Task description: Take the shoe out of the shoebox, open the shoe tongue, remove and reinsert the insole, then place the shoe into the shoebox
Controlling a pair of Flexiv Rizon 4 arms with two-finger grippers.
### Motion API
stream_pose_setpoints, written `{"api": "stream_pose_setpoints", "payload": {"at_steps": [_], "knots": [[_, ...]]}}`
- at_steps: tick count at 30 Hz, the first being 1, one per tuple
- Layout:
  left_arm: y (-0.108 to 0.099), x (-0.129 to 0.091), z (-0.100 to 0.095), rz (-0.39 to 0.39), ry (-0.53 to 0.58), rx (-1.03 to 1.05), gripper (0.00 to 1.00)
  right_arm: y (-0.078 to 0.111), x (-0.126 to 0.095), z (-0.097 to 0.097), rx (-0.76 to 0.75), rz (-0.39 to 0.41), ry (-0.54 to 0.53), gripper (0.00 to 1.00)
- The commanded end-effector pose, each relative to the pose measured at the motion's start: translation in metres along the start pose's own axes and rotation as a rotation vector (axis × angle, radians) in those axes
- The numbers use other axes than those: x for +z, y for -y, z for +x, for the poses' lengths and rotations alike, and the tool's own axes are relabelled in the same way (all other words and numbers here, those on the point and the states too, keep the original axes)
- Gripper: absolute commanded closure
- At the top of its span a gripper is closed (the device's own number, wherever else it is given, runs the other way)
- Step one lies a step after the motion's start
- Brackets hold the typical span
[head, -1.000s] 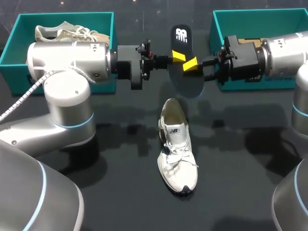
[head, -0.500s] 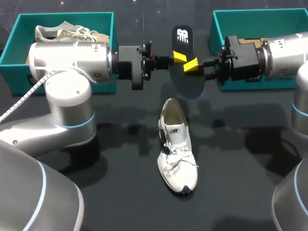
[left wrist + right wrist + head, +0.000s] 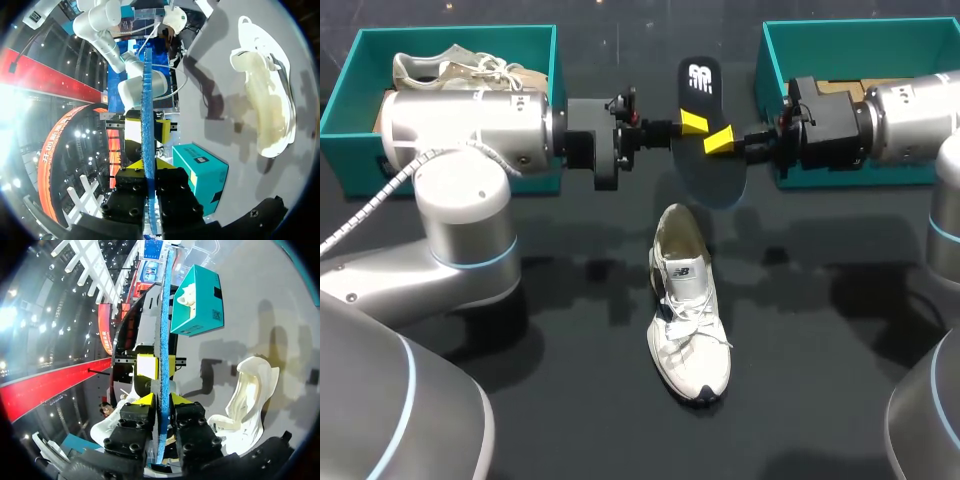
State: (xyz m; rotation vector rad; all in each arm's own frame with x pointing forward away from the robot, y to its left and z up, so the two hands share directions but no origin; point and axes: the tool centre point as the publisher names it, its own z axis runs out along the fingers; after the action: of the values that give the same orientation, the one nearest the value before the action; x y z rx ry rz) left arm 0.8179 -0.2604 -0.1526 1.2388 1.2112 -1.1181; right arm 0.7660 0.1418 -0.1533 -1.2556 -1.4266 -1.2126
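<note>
Black table (image 3: 550, 400) under shoe (image 3: 685, 310), left claw (image 3: 692, 121) and right claw (image 3: 717, 141) each pinching insole (image 3: 708, 175); blue edge in wrist views only

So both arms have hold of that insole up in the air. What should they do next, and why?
Probably one arm should let go. The left fingers and the right fingers both pinch the insole, holding it above the shoe, which sits upright on the table. One arm alone could then tip the insole down toward the shoe's opening.
</note>
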Motion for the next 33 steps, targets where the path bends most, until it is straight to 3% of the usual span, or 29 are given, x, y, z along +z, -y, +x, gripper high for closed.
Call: {"api": "stream_pose_setpoints", "payload": {"at_steps": [1, 4, 5, 6, 7, 19, 23, 33], "knots": [[0.001, 0.001, 0.001, -0.003, 0.002, 0.002, 1.0, 0.0, 0.001, -0.001, 0.004, 0.0, 0.003, 1.0], [0.001, 0.0, 0.001, -0.006, 0.0, 0.004, 1.0, 0.0, 0.0, -0.002, 0.006, -0.004, 0.002, 1.0], [0.002, 0.0, 0.001, -0.008, -0.001, 0.005, 0.89, 0.0, 0.0, -0.002, 0.006, -0.005, 0.002, 1.0], [0.002, -0.001, 0.001, -0.01, -0.003, 0.004, 0.24, 0.0, 0.0, -0.002, 0.006, -0.008, 0.001, 1.0], [0.002, -0.003, 0.0, -0.012, -0.004, 0.002, 0.0, 0.0, -0.001, -0.002, 0.006, -0.009, 0.001, 1.0], [0.015, -0.058, 0.008, -0.013, -0.092, -0.077, 0.0, 0.002, -0.011, -0.007, -0.006, -0.024, -0.004, 1.0], [0.019, -0.075, 0.017, -0.008, -0.229, -0.121, 0.0, 0.001, -0.013, -0.01, 0.001, -0.027, -0.008, 1.0], [0.019, -0.075, 0.017, -0.008, -0.229, -0.121, 0.0, 0.0, -0.014, -0.01, 0.005, -0.032, -0.012, 1.0]]}}
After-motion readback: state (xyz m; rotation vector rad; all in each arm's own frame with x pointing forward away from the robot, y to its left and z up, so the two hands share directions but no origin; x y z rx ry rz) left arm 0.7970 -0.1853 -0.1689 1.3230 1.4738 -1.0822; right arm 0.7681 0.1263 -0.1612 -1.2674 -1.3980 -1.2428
